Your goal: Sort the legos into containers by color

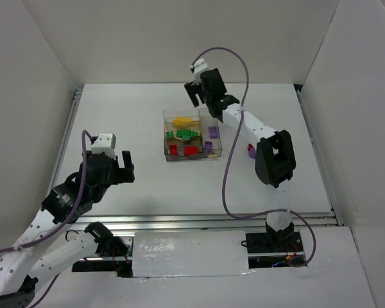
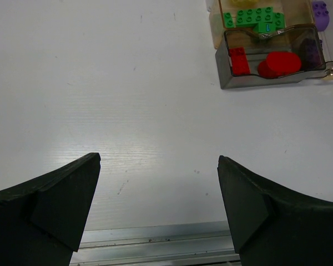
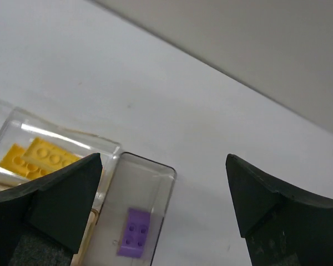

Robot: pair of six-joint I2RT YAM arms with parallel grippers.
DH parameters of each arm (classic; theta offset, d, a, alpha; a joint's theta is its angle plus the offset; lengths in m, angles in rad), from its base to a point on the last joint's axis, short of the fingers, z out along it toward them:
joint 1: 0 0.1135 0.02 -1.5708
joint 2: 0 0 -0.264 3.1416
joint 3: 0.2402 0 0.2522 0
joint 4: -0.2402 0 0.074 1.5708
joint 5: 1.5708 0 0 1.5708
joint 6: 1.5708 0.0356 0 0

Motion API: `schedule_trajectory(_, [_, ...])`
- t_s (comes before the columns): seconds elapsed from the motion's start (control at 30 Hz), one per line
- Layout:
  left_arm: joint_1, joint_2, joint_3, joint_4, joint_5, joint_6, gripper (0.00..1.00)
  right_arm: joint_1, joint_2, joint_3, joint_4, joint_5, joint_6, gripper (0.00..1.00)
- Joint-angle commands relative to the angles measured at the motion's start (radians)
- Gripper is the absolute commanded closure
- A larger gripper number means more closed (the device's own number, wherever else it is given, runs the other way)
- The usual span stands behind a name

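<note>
I am holding my right hand, spread apart, above the far edge of the tray; my left hand, likewise apart, is hovering well short of the tray.

Clear, smoky tray sits flat on the tabletop, mid-far from me, w/ the long narrow side compartment on its rt. Far short compartment: yellow legos, flat studded plates overlapping each other. Mid compartment: green legos, studs up, bunched together. Near compartment: red legos, a small brick at left and a bigger piece at rt, not touching. Side compartment: purple 2x2 brick lying studs up toward the far end, plus another purple piece closer to me. A stray purple lego lies on the tabletop outside the tray, off to its rt. It's partly hidden, so I can't tell its shape.
</note>
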Motion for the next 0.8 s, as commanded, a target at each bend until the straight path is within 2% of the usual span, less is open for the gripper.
schedule_trajectory(0.0, [0.006, -0.01, 0.0, 0.044, 0.014, 0.029, 0.0, -0.041, -0.226, -0.008, -0.041, 0.464, 0.576, 0.0])
schedule_trajectory(0.03, [0.006, -0.01, 0.0, 0.046, 0.016, 0.031, 0.0, -0.087, -0.251, -0.001, -0.279, 0.481, 0.682, 0.0])
schedule_trajectory(0.07, [0.006, -0.009, 0.0, 0.047, 0.017, 0.032, 0.01, -0.124, -0.309, -0.008, -0.377, 0.433, 0.789, 0.0])
schedule_trajectory(0.1, [0.008, -0.01, -0.002, 0.047, 0.023, 0.032, 0.01, -0.167, -0.346, -0.089, -0.441, 0.356, 0.907, 0.0])
schedule_trajectory(0.13, [0.008, -0.006, 0.0, 0.047, 0.028, 0.032, 0.01, -0.208, -0.385, -0.155, -0.467, 0.193, 0.919, 0.0])
schedule_trajectory(0.2, [0.008, -0.004, -0.002, 0.052, 0.043, 0.037, 0.01, -0.291, -0.49, -0.349, -0.431, 0.115, 0.876, 0.0])
schedule_trajectory(0.3, [0.011, -0.004, -0.003, 0.056, 0.054, 0.043, 0.01, -0.356, -0.558, -0.5, -0.434, 0.113, 0.827, 0.0])
schedule_trajectory(0.37, [0.011, -0.004, -0.003, 0.058, 0.063, 0.046, 0.01, -0.388, -0.562, -0.546, -0.446, 0.035, 0.798, 0.0])
schedule_trajectory(0.5, [0.013, -0.003, -0.003, 0.061, 0.07, 0.049, 0.01, -0.406, -0.519, -0.594, -0.477, 0.128, 0.799, 0.0])
schedule_trajectory(0.6, [0.013, 0.002, -0.005, 0.058, 0.065, 0.046, 0.01, -0.413, -0.51, -0.638, -0.443, -0.01, 0.766, 0.0])
schedule_trajectory(0.77, [0.013, -0.001, -0.005, 0.057, 0.062, 0.046, 0.01, -0.425, -0.506, -0.695, -0.426, -0.014, 0.732, 0.0])
